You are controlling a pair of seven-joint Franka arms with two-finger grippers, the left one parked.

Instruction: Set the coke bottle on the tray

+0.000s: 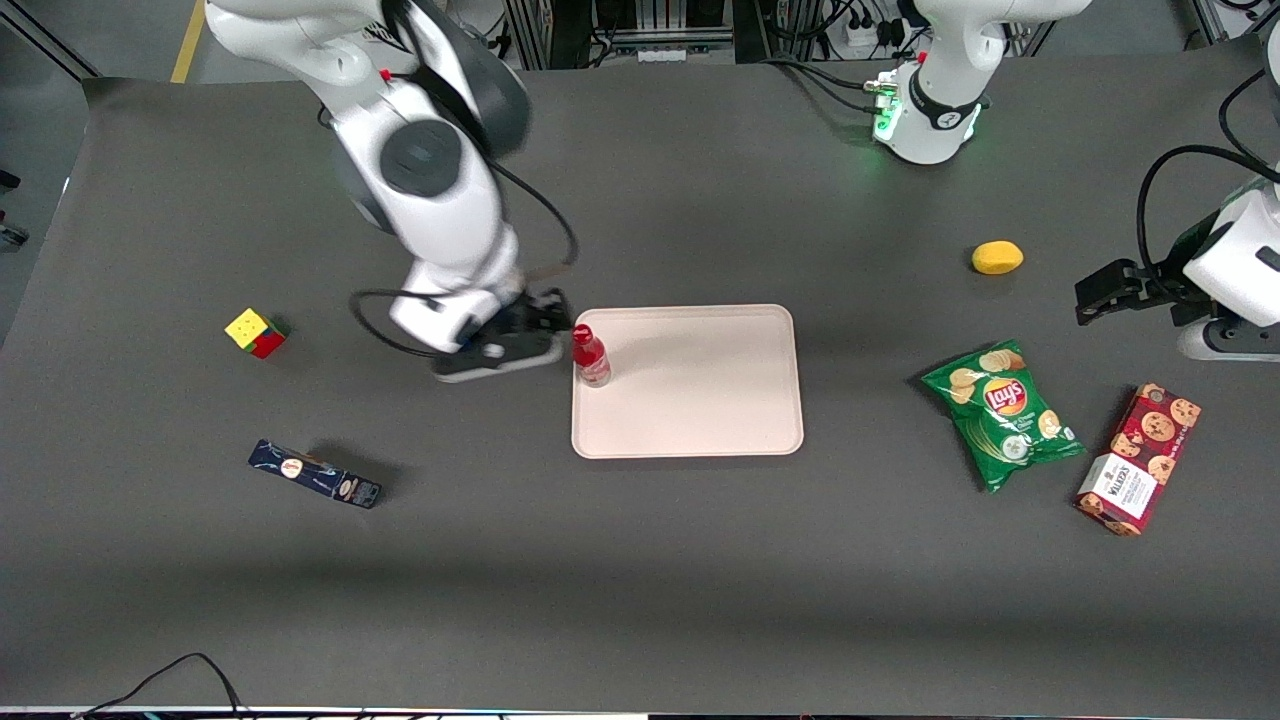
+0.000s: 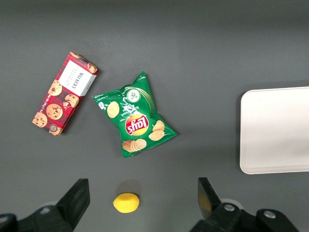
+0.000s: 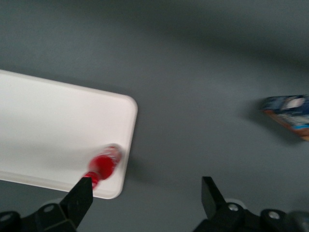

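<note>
Fingers (image 3: 82,193): spread apart, gripping nothing; the gripper (image 1: 545,318) hangs just beside the tray's working-arm edge, high above and to the side of the bottle's cap.

Dark blue box (image 1: 315,474): lies flat nearest the front edge of the table (image 1: 640,580), toward the working arm's end; print unreadable.

Cookie box (image 1: 1139,458): red, label reads "Walkers"; lies toward the parked arm's end.

Chip bag (image 1: 1003,412): green, "Lay's" logo; beside the cookie box.

Tray (image 1: 700,400): pale pink, mid-table.

Coke bottle (image 1: 590,356): stands upright on the tray, long axis vertical, red cap up, just inside the rim at the working-arm edge, closer to the farther corner. White lettering on its side, not legible.

Colour cube (image 1: 256,332): yellow, red and green faces; toward the working arm's end.

Lemon (image 1: 997,257): yellow, farthest back, toward the parked arm's end.
</note>
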